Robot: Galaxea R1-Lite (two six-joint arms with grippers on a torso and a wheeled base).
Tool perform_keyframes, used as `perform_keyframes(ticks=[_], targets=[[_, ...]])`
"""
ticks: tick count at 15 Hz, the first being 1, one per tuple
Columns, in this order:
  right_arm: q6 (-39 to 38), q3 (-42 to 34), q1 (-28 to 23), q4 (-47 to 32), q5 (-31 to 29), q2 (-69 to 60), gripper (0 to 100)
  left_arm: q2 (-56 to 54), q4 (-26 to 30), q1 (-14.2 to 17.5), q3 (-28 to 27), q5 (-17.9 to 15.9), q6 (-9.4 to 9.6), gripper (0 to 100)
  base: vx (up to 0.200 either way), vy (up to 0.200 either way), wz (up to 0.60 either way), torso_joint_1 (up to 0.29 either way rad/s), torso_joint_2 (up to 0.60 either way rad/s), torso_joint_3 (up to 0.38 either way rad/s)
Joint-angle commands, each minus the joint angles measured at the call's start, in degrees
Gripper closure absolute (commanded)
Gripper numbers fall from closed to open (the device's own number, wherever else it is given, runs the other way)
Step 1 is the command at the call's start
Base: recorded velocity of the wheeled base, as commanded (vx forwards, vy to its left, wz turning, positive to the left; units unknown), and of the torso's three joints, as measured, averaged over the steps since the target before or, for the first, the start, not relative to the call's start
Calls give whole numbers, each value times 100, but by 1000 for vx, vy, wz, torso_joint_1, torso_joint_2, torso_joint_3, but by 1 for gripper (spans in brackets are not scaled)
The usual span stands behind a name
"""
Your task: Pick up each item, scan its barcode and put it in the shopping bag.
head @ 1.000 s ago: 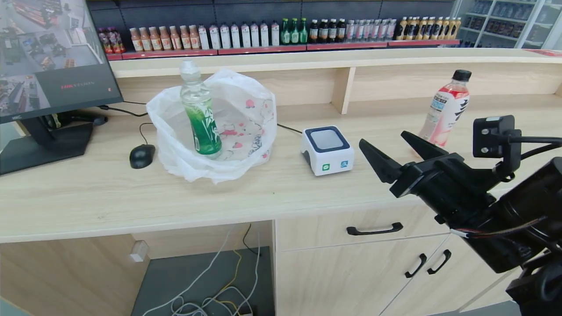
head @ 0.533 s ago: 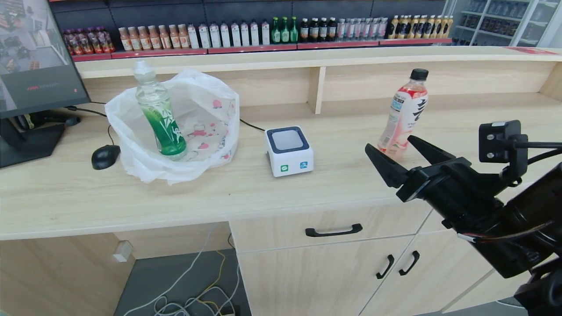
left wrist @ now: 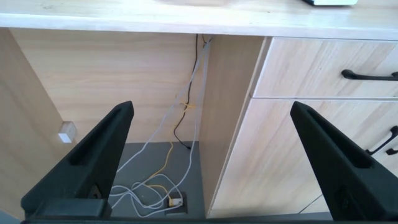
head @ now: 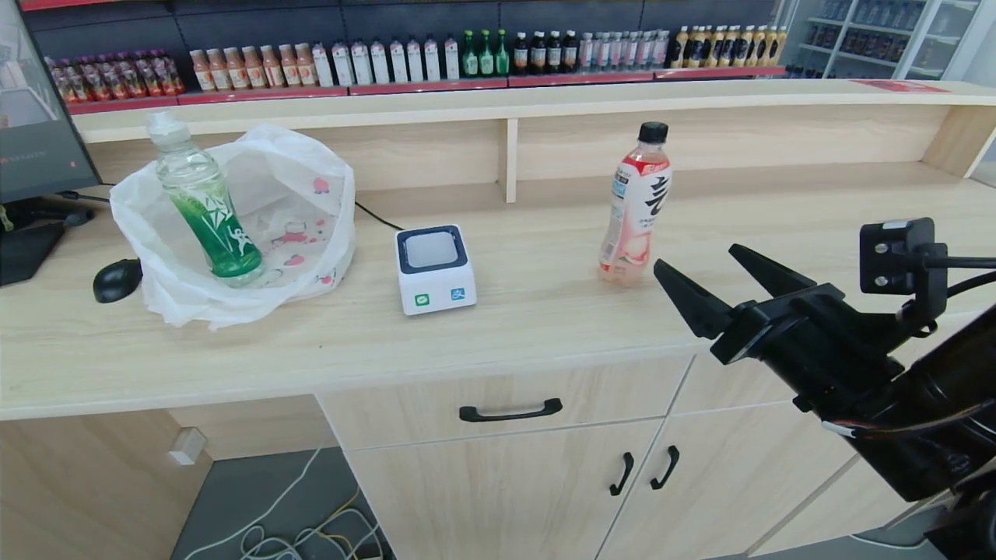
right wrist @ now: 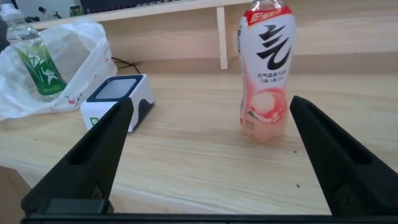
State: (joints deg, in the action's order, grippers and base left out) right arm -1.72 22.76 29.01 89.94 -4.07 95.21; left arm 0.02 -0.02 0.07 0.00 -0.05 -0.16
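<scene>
A pink peach-drink bottle (head: 633, 207) (right wrist: 267, 70) with a black cap stands upright on the wooden counter (head: 498, 327). My right gripper (head: 716, 276) (right wrist: 211, 149) hangs open just off the counter's front edge, a little to the right of the bottle and apart from it. To the left stands the white barcode scanner (head: 433, 267) (right wrist: 118, 99). Farther left, a green-labelled water bottle (head: 202, 202) (right wrist: 34, 62) stands inside the white shopping bag (head: 296, 210) (right wrist: 81, 56). My left gripper (left wrist: 211, 155) is open slightly above counter height, facing the cabinet.
A black mouse (head: 117, 280) lies left of the bag, with a monitor (head: 31, 140) at the far left. Drawers and cabinet doors (head: 506, 459) (left wrist: 323, 124) sit under the counter, with loose cables (left wrist: 168, 180) on the floor. A raised shelf ledge (head: 545, 101) runs behind the counter.
The head camera has panned right, so everything on the counter has slid left in the picture. My right gripper stays open and holds nearly the same spot in the picture.
</scene>
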Motion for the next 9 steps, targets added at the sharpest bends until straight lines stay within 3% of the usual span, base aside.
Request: perform_keyframes(ticks=[1,6,9], targets=[[-13,-8,17,6,3,-29,0,-2,2,-7,0,5,16,0,0,0,0,0,0,0],[5,-52,-1,6,3,33,0,-2,2,-7,0,5,16,0,0,0,0,0,0,0],[75,457,-159,-117,91,156,0,-2,2,-7,0,5,16,0,0,0,0,0,0,0]])
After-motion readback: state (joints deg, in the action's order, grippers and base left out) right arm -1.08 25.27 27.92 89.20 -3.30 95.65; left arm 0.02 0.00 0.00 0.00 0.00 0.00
